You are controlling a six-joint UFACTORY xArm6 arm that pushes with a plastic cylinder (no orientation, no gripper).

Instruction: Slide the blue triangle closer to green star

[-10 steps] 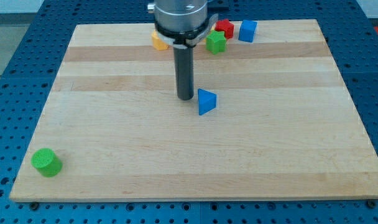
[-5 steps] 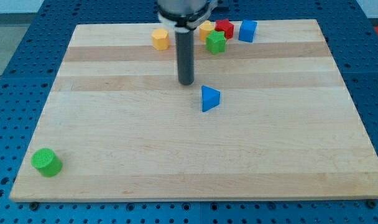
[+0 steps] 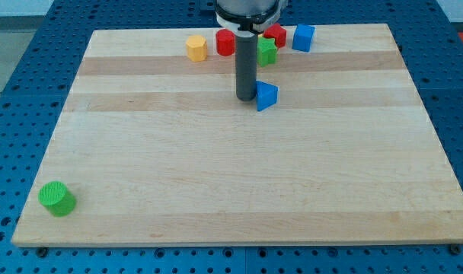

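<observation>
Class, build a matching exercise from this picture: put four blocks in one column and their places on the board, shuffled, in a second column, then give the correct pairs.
Column one:
1. blue triangle
2. green cylinder
3. yellow block
4. blue cube

Column two:
A. bottom left corner of the board
B. rightmost of the blocks along the view's top
C. just right of my tip
D. leftmost of the blocks along the view's top

Pairs: 1-C, 2-A, 3-D, 4-B

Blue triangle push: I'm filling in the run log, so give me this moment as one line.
my tip: touching blue triangle's left side | green star: above triangle, apart | status: not yet adjacent
</observation>
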